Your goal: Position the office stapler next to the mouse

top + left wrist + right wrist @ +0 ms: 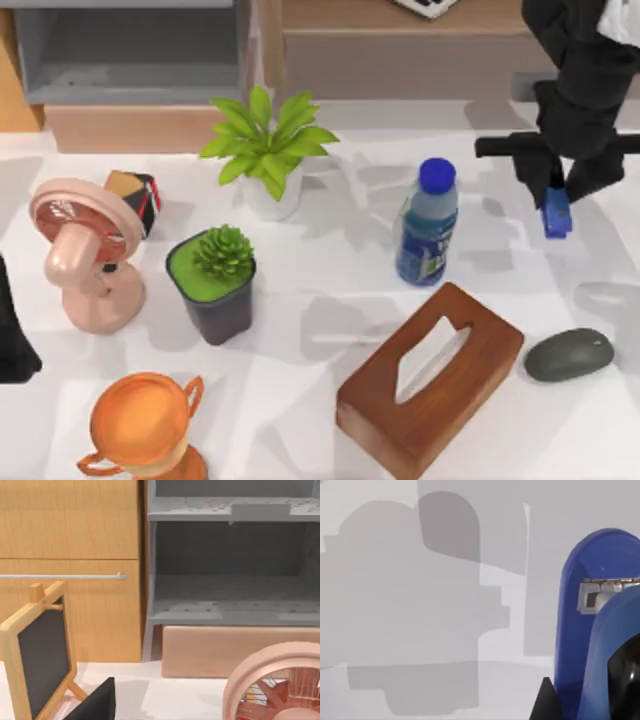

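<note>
Your right claw [556,203] sits over the far right of the worktop [330,290], and its fingers are closed on the stapler [557,213], which hangs down from them as a small blue block, just right of the bottle [427,222] and well apart from the mouse [569,354] lying near the worktop's right edge, beside the tissue box [430,378]. In the right wrist view the stapler [592,630] shows a rounded blue end and a metal hinge plate, with its shadow on the white surface behind it, so it looks to be held clear of the worktop. Treat it as a stiff, fairly light piece with a smooth plastic shell; that shell is likely slippery, and the sprung top arm may give a little if you squeeze it top to bottom. You are better off holding it across the two flat sides, near the middle of its length, so it does not swing or pivot. It is not fragile, but lower it gently: a narrow block like this can tip or skid on a glossy top. Your left arm [15,330] is parked at the left edge, near the fan [82,250].
</note>
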